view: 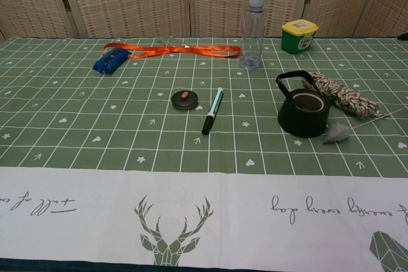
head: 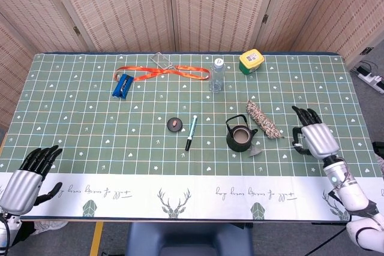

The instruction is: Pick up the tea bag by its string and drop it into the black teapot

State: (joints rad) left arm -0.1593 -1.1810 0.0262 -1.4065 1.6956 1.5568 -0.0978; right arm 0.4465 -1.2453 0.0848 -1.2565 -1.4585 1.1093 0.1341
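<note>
One black teapot (head: 239,136), one tea bag (head: 256,150), one bottle (head: 216,75), one marker (head: 191,132), one lanyard (head: 165,72), and perhaps one rope bundle (head: 263,119).
</note>
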